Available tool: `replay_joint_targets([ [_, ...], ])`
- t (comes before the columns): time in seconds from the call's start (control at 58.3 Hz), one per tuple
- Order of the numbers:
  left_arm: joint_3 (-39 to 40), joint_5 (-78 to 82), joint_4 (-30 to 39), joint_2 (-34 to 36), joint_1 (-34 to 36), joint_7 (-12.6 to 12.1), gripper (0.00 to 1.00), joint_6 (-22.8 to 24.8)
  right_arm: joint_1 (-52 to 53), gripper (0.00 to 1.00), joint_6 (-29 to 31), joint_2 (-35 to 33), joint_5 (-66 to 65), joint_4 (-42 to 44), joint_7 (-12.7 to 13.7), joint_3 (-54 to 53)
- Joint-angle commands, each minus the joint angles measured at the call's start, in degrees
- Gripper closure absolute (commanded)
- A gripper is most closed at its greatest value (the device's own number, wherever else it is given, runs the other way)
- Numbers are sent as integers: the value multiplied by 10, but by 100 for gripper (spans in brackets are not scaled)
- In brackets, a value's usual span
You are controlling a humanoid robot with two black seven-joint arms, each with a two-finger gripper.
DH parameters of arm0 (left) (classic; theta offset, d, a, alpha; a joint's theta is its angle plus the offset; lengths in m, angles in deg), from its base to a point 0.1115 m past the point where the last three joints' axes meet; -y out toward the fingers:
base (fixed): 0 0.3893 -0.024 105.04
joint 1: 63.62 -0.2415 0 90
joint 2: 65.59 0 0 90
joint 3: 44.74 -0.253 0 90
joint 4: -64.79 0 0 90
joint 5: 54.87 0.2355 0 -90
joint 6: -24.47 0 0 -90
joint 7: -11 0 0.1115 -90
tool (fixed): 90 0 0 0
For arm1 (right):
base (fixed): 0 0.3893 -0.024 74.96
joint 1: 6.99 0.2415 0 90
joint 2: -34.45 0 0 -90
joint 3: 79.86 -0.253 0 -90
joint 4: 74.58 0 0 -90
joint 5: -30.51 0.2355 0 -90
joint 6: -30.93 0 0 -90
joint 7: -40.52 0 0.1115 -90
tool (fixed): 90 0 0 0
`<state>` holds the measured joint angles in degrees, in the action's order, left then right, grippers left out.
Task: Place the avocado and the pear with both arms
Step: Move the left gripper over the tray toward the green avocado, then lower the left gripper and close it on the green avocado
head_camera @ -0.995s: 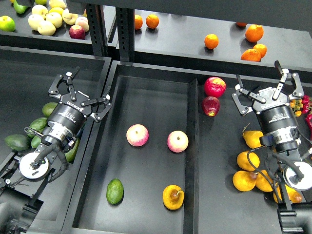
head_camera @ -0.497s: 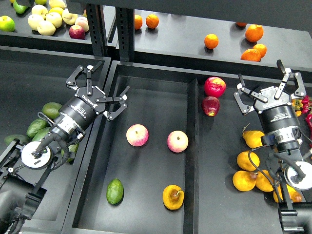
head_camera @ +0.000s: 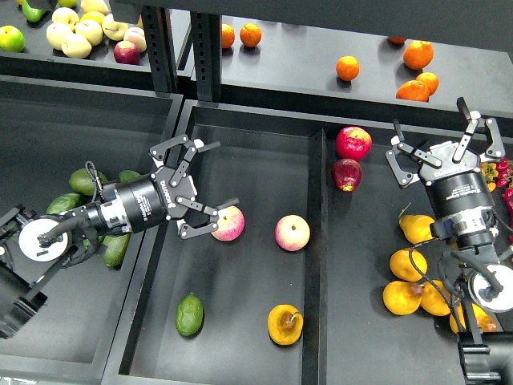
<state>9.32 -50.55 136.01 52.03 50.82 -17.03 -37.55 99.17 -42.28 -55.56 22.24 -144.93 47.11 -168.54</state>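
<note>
The bright green avocado [head_camera: 189,314] lies at the front left of the black centre tray [head_camera: 240,277]. The yellow-orange pear [head_camera: 285,324] with a brown patch lies at the tray's front right. My left gripper [head_camera: 221,176] is open and empty. It reaches in from the left over the tray's back left, with its lower finger beside a pink-yellow apple [head_camera: 230,224], well behind the avocado. My right gripper [head_camera: 427,119] is open and empty over the right bin, far behind and to the right of the pear.
A second pink-yellow apple [head_camera: 292,233] lies mid-tray. Two red apples [head_camera: 353,143] sit just to the right of the tray's right wall. Clean yellow-orange pears [head_camera: 405,265] lie under my right arm. Dark avocados [head_camera: 82,180] lie in the left bin. Oranges [head_camera: 417,54] lie on the back shelf.
My left gripper has swung right, from above the left bin to over the centre tray, and now sits next to the left apple. The right arm and the fruit have not moved.
</note>
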Motion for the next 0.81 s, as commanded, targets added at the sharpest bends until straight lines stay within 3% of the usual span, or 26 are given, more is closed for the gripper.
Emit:
replay_joint_targets([
  [0.0,-107,5,-27,73,69,0,1,0,3,0,-2,0,0,0,0,-9],
  [0.12,-228,15,-44,90,142,0,0,0,4,0,-2,0,0,0,0,-14],
  [0.446,-393,163,-74,61,221,0,1,0,12,0,-6,0,0,0,0,-17],
  [0.789,-442,183,-111,-25,228,0,3,0,12,0,-7,0,0,8,0,-18],
])
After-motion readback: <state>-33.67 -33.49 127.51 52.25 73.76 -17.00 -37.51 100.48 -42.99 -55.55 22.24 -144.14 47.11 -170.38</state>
